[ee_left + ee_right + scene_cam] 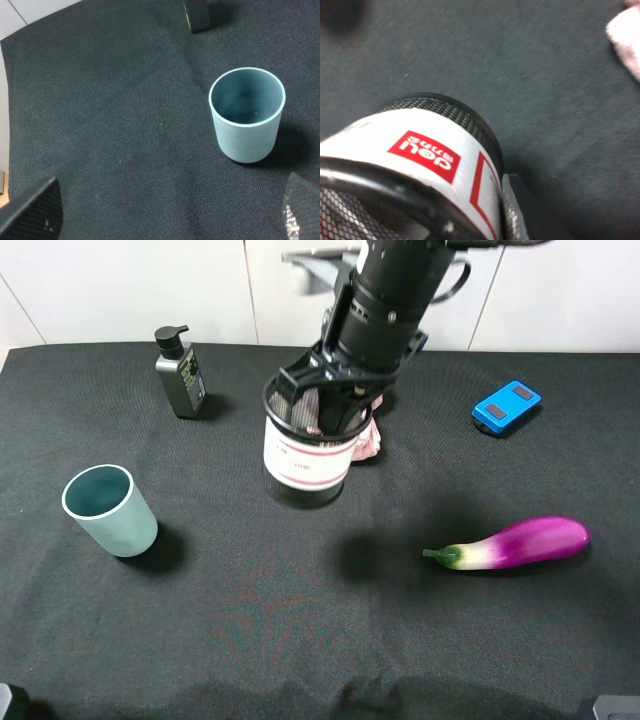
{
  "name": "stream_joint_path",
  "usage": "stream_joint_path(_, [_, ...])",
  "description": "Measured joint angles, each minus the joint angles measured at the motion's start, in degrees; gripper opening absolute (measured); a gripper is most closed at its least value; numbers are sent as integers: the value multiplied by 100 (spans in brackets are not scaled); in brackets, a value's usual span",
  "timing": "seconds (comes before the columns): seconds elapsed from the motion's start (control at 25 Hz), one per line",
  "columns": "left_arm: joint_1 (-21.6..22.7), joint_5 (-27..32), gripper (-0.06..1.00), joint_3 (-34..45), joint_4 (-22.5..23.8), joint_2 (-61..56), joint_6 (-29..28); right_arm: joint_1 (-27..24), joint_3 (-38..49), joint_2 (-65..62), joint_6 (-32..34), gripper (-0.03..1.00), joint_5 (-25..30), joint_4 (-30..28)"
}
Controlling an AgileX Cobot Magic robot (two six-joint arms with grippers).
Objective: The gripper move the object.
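Nearest you, your left gripper hangs spread wide and empty above the black cloth. Next come one teal cup and one purple eggplant. Mid-table is one mesh pen cup, with one pink cloth just behind it. Farthest are one black pump bottle and one blue device. Your right gripper reaches steeply down from the far side, jaws clamped across the pen cup's rim.
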Motion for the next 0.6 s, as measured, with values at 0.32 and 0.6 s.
stream_joint_path(0.32, [0,0,93,0,0,0,0,-307,-598,0,302,5,177,-366])
stream_joint_path(0.6, [0,0,93,0,0,0,0,-1082,-660,0,309,5,134,-403])
